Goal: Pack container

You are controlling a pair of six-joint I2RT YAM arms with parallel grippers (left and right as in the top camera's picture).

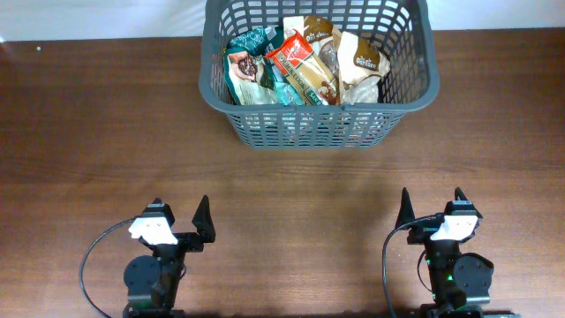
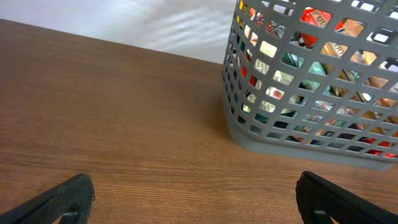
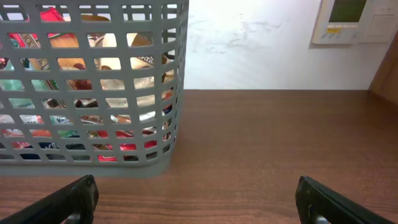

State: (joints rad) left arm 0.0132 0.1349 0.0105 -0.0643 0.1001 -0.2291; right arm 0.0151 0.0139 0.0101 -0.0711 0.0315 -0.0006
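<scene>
Across the whole overhead view, a dark brown wooden table [image 1: 88, 132] is spreading out, and it is meeting a white wall [image 1: 106, 18] along its far edge at 12 o'clock.

The container [image 1: 309, 124], a dark grey lattice-sided basket with a thick rim, is standing upright on the table at 12 o'clock, a shade toward 1 o'clock, with one long slotted side facing the two arms. It is showing at 2 o'clock in the left wrist view and at 10 o'clock in the right wrist view. It is sitting well apart from both grippers, with bare wood between.

The left gripper [image 1: 181, 205] is resting at 7 o'clock, pointing toward 12 o'clock. Its two black fingers [image 2: 62, 199] are standing wide apart, with nothing between them but table. The right gripper [image 1: 432, 196] is resting at 5 o'clock, facing the same way. Its fingers [image 3: 336, 199] are likewise spread wide and are gripping nothing.

Inside the container, food packets are lying piled and overlapping. A teal packet [image 1: 250, 71] is leaning at the 9 o'clock side, a red-and-white packet [image 1: 296, 64] is lying slanted in the middle, and a brown-and-white packet [image 1: 357, 60] is sitting at the 3 o'clock side. Their colours are showing through the slots in both wrist views.

A beige panel [image 3: 357, 22] is hanging on the wall at 1 o'clock in the right wrist view. A thin black cable [image 1: 86, 265] is looping beside the left arm's base.
</scene>
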